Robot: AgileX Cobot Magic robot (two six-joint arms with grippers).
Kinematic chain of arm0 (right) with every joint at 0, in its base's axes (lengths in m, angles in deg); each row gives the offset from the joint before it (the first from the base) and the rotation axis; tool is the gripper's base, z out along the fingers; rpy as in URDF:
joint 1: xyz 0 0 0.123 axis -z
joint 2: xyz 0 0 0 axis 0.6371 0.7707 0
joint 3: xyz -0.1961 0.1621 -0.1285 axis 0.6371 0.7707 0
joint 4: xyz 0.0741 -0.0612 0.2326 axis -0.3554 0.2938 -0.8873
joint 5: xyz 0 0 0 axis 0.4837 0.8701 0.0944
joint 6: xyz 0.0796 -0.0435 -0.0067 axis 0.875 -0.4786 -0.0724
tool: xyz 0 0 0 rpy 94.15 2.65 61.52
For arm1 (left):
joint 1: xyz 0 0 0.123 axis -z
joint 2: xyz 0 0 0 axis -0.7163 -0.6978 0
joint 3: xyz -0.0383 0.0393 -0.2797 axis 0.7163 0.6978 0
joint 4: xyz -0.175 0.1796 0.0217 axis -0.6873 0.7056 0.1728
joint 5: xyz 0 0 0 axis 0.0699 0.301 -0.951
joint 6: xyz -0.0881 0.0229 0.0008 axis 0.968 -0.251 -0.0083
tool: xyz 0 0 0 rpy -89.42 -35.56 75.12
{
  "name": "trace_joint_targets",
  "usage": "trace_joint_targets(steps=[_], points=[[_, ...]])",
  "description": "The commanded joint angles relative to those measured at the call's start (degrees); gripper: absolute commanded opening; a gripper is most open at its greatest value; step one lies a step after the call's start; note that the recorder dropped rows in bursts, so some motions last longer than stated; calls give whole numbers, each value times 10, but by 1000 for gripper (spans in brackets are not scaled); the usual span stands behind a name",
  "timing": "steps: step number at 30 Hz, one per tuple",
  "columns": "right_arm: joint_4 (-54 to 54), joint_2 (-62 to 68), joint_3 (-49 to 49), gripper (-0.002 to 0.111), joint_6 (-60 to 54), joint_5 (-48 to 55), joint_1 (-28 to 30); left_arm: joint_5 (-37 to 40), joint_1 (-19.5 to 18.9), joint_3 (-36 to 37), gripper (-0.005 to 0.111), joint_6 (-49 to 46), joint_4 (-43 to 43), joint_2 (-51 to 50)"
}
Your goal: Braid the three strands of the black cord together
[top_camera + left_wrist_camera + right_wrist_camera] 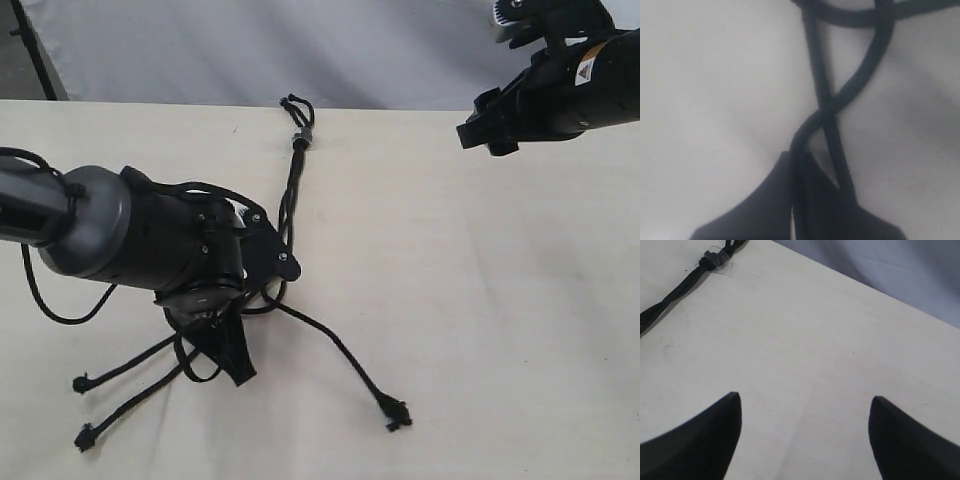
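We see L fingers (765,215) clenched on a strand (867,70) of black cord (291,190), well below its grey band (300,137), R fingers (700,440) spread, empty, right of band over worktop (480,300)

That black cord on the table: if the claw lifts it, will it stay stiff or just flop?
Probably floppy: the black cord lies in loose curves and crosses over itself. It is likely light, being so thin against the table. Its knotted tips should help against slipping through a grip, and it seems unlikely to roll.
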Motion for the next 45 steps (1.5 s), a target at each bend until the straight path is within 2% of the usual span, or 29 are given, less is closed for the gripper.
trace_joint_targets(steps=[1, 4, 7, 10, 14, 22, 37, 40, 43, 45], points=[[-5, -4, 2, 67, 0, -10, 2, -38, 46, 4, 0, -78, -175, -2], [-5, -4, 2, 67, 0, -10, 2, -43, 91, -1, 0, -180, -234, -1], [-5, -4, 2, 67, 0, -10, 2, -40, 106, -14, 0, -167, -225, 14], [-5, -4, 2, 67, 0, -6, 2, -41, 89, -15, 0, -160, -210, 43], [-5, -4, 2, 67, 0, -6, 2, -35, 40, -15, 0, -143, -209, 76], [-5, -4, 2, 67, 2, -6, 2, -13, -32, -15, 0, -138, -215, 61], [-6, -4, 2, 67, 3, -5, 2, -40, -36, -15, 1, -115, -216, 23], [-22, -4, 2, 67, 3, 3, 2, -38, -36, -15, 16, -114, -216, 23], [-24, -4, 2, 67, 4, 7, 2, -38, -36, -15, 43, -112, -216, 23], [-35, -4, 2, 67, 4, 7, 2, -37, -36, -15, 55, -110, -216, 23]])
